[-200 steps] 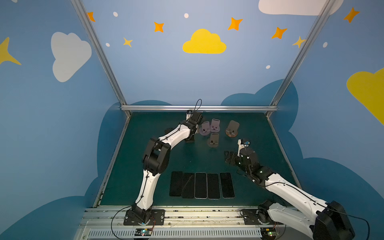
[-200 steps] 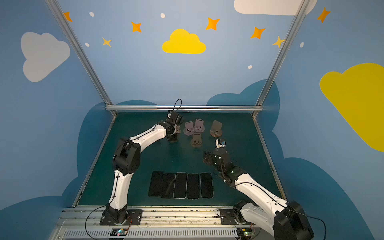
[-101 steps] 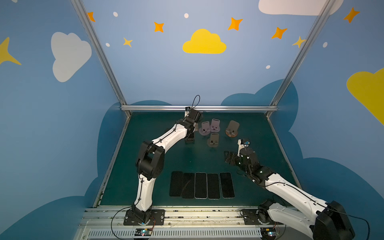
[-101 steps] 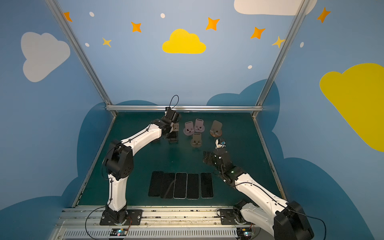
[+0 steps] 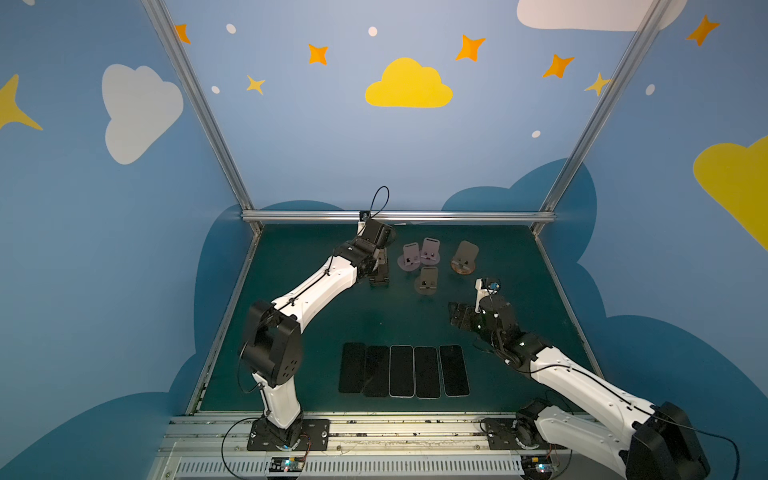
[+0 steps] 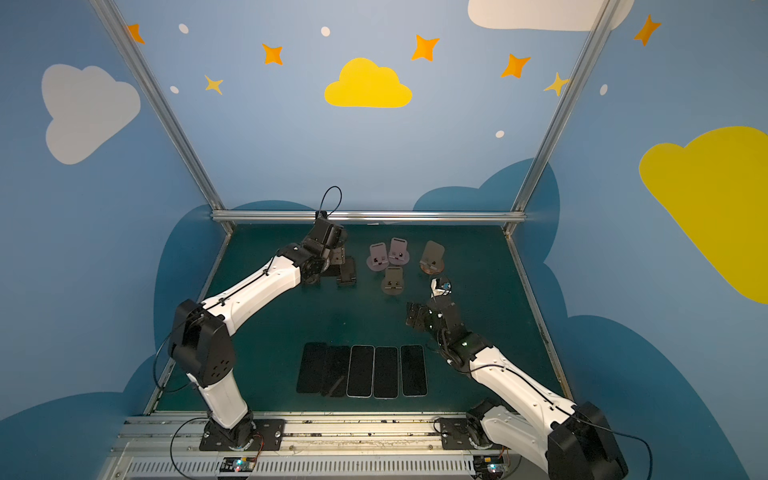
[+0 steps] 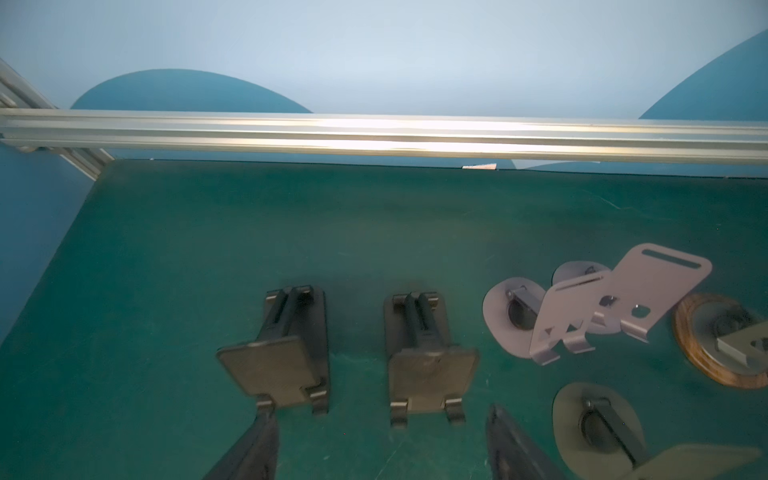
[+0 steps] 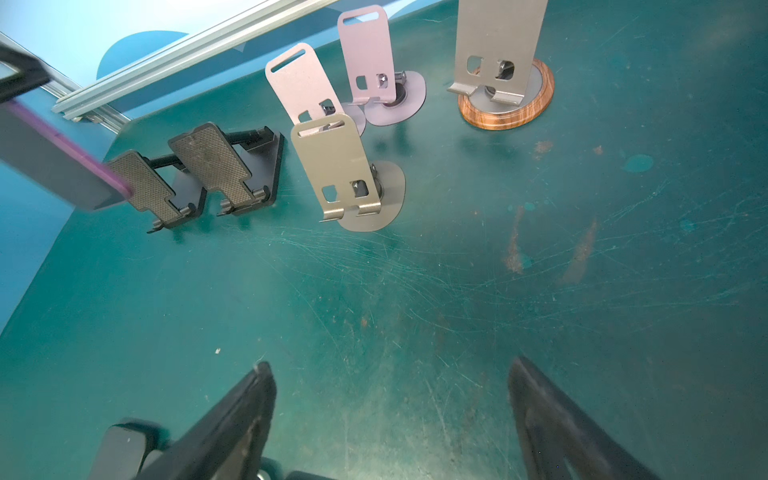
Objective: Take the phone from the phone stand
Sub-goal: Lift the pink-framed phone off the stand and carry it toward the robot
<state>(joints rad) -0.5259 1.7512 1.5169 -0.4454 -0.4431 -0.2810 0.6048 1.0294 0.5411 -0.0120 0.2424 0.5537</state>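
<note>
Left tool (image 7: 380, 424) spread and empty, aloft beside the black stand (image 8: 145, 187); right tool (image 8: 390, 365) spread.

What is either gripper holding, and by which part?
Left gripper holds nothing; its fingers are open. Right gripper holds nothing.

No legible text, no labels, no brands, no numbers

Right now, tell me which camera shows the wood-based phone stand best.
The right wrist view: the wood-based stand is close, wooden ring and lips clear, only the plate's top cropped. Both top views show it whole but tiny; the left wrist view crops it.
</note>
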